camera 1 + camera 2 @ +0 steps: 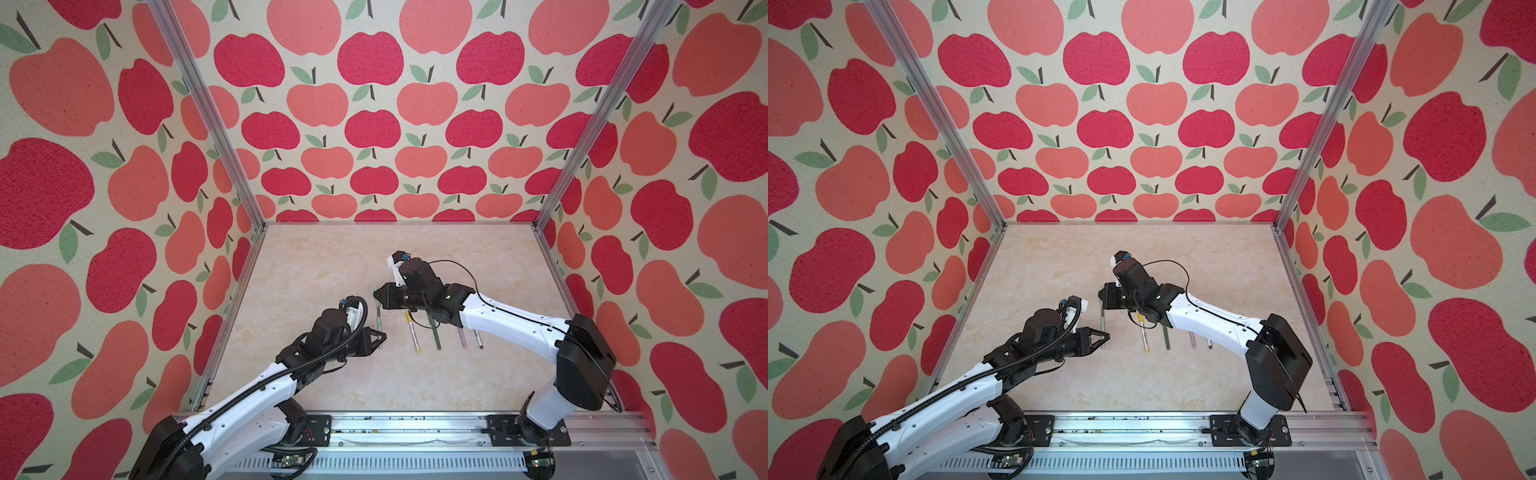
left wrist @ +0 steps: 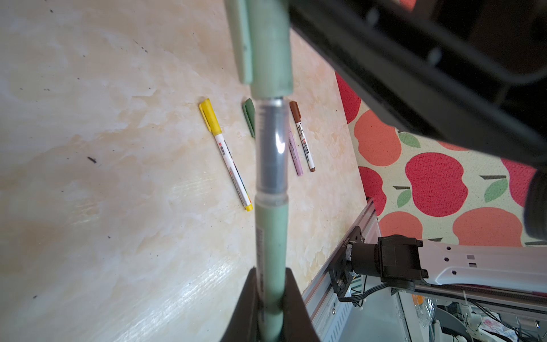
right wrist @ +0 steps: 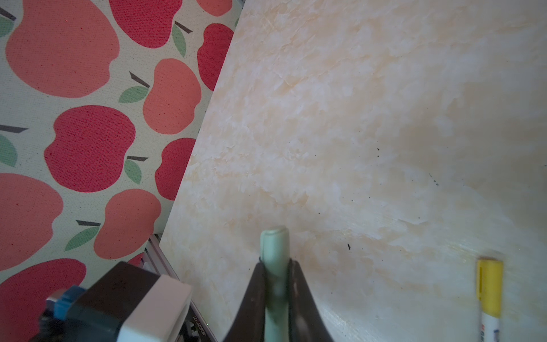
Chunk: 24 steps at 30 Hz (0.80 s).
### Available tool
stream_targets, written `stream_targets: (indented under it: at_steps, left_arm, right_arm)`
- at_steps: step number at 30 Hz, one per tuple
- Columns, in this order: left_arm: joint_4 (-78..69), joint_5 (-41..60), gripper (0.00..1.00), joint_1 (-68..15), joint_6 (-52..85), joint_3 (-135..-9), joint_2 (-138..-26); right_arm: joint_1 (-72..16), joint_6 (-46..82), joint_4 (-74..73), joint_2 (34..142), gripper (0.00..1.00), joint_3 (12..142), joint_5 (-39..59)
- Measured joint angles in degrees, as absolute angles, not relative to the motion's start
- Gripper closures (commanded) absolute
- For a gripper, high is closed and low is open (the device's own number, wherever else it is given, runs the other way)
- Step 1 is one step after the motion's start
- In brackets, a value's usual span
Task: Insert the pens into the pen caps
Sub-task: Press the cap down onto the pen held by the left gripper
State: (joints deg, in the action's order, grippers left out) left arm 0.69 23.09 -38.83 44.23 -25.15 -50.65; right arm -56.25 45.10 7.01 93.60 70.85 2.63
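Note:
My left gripper [image 1: 381, 336] [image 2: 270, 296] is shut on the barrel of the pale green pen [image 1: 379, 322] [image 1: 1102, 326] [image 2: 270, 237], which is held well above the table. My right gripper [image 1: 376, 294] [image 3: 276, 284] is shut on the pale green pen cap [image 2: 268, 44] [image 3: 275, 245]. The pen's tip sits inside this cap, and a clear grey neck [image 2: 271, 145] shows between cap and barrel. To the right, four pens with caps on lie in a row: yellow [image 1: 412, 332] [image 2: 220, 148], dark green [image 1: 434, 334], pink [image 1: 462, 338] [image 2: 296, 157] and brown [image 1: 478, 338] [image 2: 306, 148].
Apple-patterned walls [image 1: 124, 249] with metal corner posts [image 1: 557, 195] enclose the marble-look table [image 1: 332, 257] on three sides. An aluminium rail [image 1: 395, 432] carrying both arm bases runs along the front edge. The right forearm [image 1: 507, 322] passes above the pink and brown pens.

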Motion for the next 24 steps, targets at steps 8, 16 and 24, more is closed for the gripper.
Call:
stream_targets:
  at_steps: [8, 16, 24]
  left_arm:
    - [1.6, 23.0, 1.0, -39.1, 44.2, -25.1, -49.9]
    - [1.6, 22.8, 1.0, -39.2, 44.2, -25.1, -49.4]
    - [1.6, 22.6, 1.0, -39.2, 44.2, -24.8, -48.4]
  right_arm:
    - [-56.9, 45.6, 5.5, 92.5, 0.97, 69.1, 1.7]
    - [-57.4, 47.1, 3.6, 91.6, 0.97, 67.7, 0.5]
    - [-57.9, 47.7, 3.4, 91.2, 0.97, 67.7, -0.1]
